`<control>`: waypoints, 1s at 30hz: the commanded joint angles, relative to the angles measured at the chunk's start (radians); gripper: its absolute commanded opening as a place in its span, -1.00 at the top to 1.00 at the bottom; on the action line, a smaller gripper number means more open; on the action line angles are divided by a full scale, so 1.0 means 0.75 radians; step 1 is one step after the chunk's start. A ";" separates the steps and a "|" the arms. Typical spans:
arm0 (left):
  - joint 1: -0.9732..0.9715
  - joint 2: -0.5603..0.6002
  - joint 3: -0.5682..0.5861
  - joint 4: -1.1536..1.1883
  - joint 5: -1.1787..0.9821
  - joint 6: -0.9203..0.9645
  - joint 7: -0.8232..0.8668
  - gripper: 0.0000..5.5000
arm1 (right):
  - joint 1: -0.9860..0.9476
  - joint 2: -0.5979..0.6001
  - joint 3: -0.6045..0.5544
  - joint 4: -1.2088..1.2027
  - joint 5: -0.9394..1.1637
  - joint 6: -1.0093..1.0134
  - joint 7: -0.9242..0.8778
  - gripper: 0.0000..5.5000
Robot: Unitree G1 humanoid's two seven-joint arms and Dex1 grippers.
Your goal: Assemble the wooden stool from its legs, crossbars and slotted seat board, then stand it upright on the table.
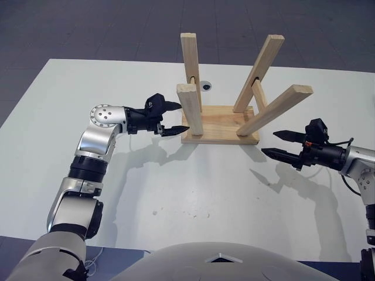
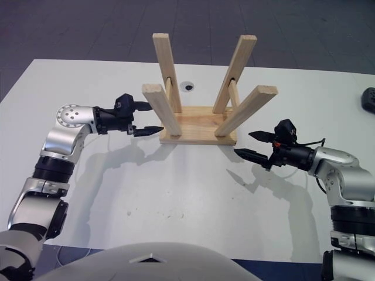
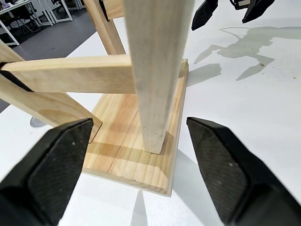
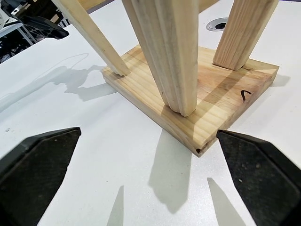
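The wooden stool lies upside down on the white table (image 1: 176, 193): its seat board (image 1: 220, 124) rests flat and several legs (image 1: 190, 108) stick up and outward, joined by crossbars (image 3: 70, 74). My left gripper (image 1: 175, 118) is open just left of the near left leg, its fingers (image 3: 51, 165) apart and pointing at that leg. My right gripper (image 1: 280, 144) hangs open to the right of the seat board, a little off its near right corner (image 4: 207, 136), holding nothing.
A round cable hole (image 1: 206, 86) sits in the table behind the stool. A dark object (image 2: 369, 99) lies at the table's far right edge. Bare table spreads in front of the stool and to both sides.
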 commanded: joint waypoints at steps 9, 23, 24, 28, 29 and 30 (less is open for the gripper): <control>-0.111 -0.139 -0.106 0.226 0.080 -0.090 -0.029 -0.40 | -0.050 0.003 0.038 0.040 -0.047 -0.047 0.013 -0.96; -0.033 -0.160 -0.115 0.140 0.073 -0.081 -0.009 0.51 | -0.057 0.032 0.037 0.049 -0.055 -0.061 -0.015 -0.96; -0.026 -0.157 -0.111 0.126 0.068 -0.075 -0.010 0.58 | -0.059 0.034 0.038 0.048 -0.055 -0.060 -0.017 -0.96; 0.022 -0.128 -0.067 0.035 0.029 -0.026 0.003 0.61 | -0.067 0.033 0.038 0.059 -0.056 -0.064 -0.010 -0.96; 0.043 -0.112 -0.051 -0.004 0.014 -0.006 0.001 0.61 | -0.072 0.030 0.039 0.070 -0.060 -0.066 -0.005 -0.96; 0.069 -0.092 -0.035 -0.056 -0.005 0.020 -0.006 0.62 | -0.075 0.021 0.043 0.089 -0.073 -0.079 0.001 -0.96</control>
